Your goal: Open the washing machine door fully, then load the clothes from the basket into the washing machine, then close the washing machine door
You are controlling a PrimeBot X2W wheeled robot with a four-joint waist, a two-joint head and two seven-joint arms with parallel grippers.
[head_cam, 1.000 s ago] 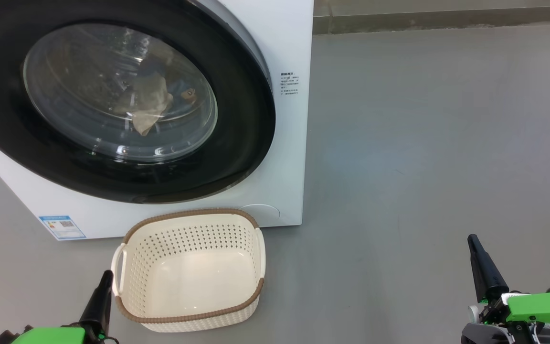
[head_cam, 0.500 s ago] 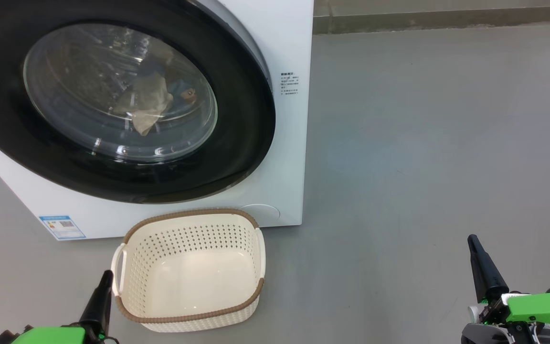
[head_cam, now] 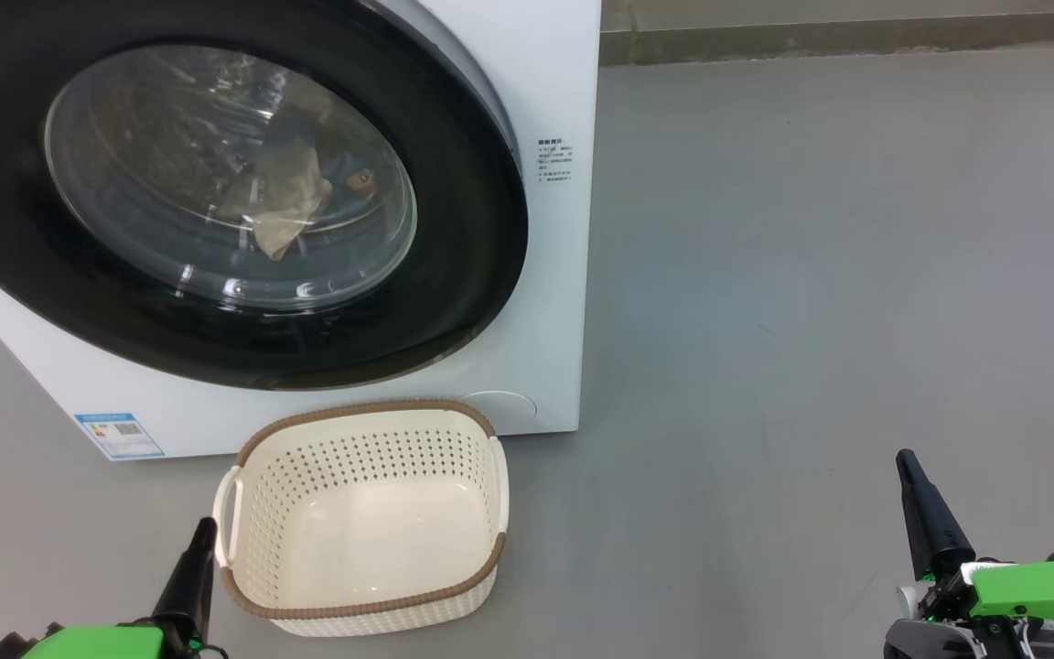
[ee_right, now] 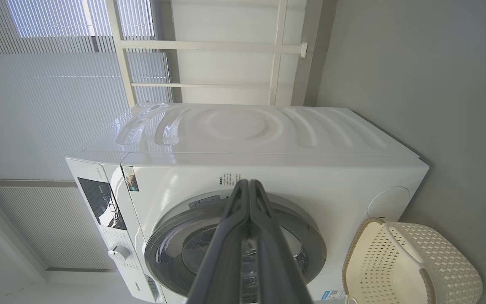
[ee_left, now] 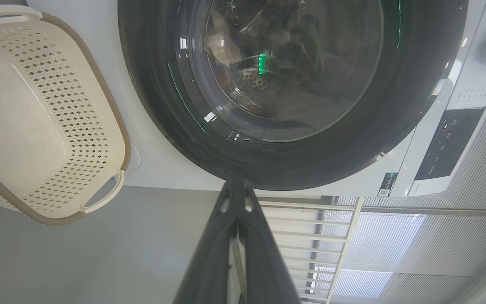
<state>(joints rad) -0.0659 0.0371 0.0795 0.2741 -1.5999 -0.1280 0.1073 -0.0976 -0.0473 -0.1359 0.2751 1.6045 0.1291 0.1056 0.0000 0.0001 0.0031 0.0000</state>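
Observation:
The white washing machine point(head_cam: 545, 82) stands at the upper left, its round black-rimmed door point(head_cam: 454, 302) flush against the front. Through the glass I see the clothes point(head_cam: 285, 197) lying inside the drum, cream and blue fabric. The cream basket point(head_cam: 358, 517) with a brown rim sits on the floor before the machine, nothing in it. My left gripper point(head_cam: 205, 529) is shut beside the basket's left handle, apart from it. My right gripper point(head_cam: 904, 458) is shut far to the right over bare floor. The left wrist view shows the door point(ee_left: 293, 164) and basket point(ee_left: 44, 122); the right wrist view shows the machine point(ee_right: 268, 139).
Grey floor point(head_cam: 811, 275) spreads wide to the right of the machine. A low wall base point(head_cam: 856, 37) runs along the back. The wrist views show window blinds point(ee_right: 49, 105) and a white railing point(ee_left: 293, 232) behind the machine.

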